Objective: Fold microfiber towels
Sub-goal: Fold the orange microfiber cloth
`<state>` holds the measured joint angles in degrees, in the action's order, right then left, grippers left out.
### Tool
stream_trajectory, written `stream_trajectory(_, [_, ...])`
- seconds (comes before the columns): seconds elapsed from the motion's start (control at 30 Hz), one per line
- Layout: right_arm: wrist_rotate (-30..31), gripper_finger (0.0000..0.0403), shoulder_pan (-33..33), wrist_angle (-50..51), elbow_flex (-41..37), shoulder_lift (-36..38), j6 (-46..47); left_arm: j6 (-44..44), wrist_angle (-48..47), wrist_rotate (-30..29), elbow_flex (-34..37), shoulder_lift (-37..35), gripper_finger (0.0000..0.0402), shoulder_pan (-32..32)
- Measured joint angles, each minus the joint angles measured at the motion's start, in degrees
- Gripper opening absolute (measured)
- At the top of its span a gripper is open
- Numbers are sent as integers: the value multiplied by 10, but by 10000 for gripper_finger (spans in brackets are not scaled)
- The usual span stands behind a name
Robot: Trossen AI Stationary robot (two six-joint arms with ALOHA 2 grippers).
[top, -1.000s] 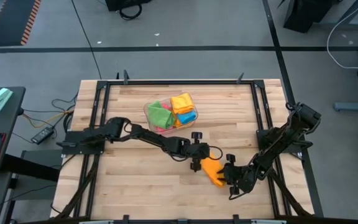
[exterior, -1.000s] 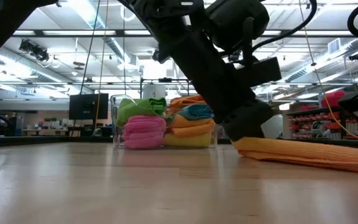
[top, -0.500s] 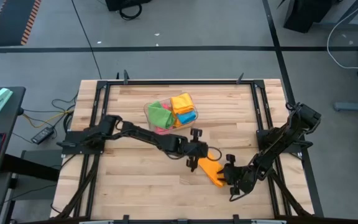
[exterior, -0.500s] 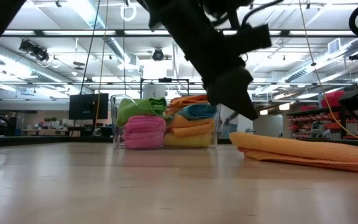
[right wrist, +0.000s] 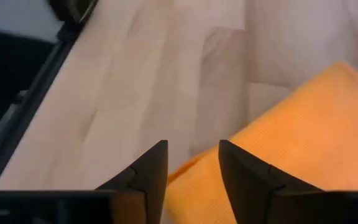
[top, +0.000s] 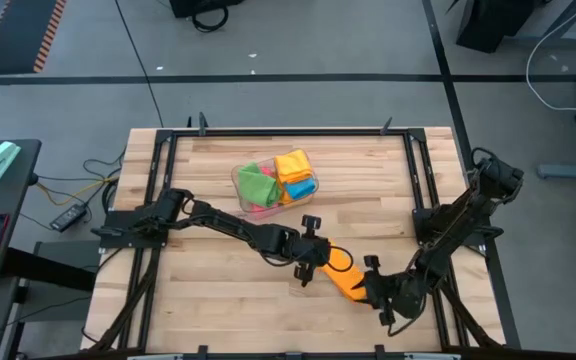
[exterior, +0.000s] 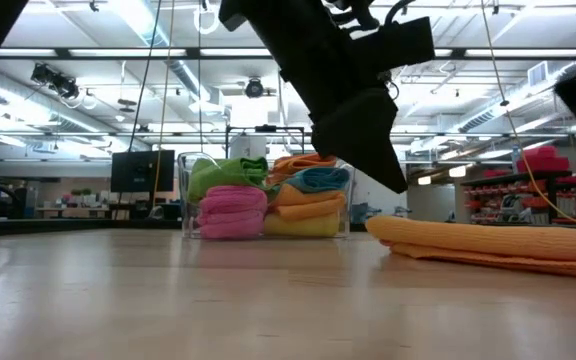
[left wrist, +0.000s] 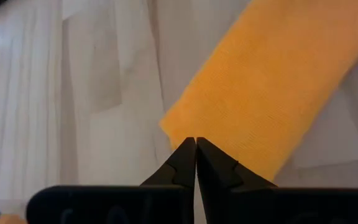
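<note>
A folded orange microfiber towel lies on the wooden surface, near-right of centre. The left end effector, fingers pressed together and empty, hovers at its left end; the right end effector, fingers parted, sits at its right end.

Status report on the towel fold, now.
Left gripper shut, empty, at orange towel edge. Right gripper open over its other end. Towel flat on table. Nothing in the way.

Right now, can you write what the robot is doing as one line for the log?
step: folding orange towel | left tool: shut, empty, above towel end | right tool: open, at other end | bin: holds other towels
</note>
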<state>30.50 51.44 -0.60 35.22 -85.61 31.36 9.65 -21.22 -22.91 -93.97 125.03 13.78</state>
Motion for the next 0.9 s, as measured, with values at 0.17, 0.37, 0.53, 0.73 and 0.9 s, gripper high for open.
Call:
stream_trajectory(0.17, [5,203,20,6,0,-5,4,-12,-6,0,0,-3,11,2])
stream_trajectory(0.37, [34,235,33,19,8,-67,-10,-30,-17,0,0,-4,17,1])
stream_trajectory(0.53, [79,236,48,21,18,-104,-22,-45,-21,0,0,-4,29,-2])
stream_trajectory(0.73, [87,224,59,24,19,-107,-25,-45,-28,0,0,-4,20,-2])
stream_trajectory(0.9, [96,213,64,36,19,-107,-29,-45,-28,0,0,-4,10,-2])
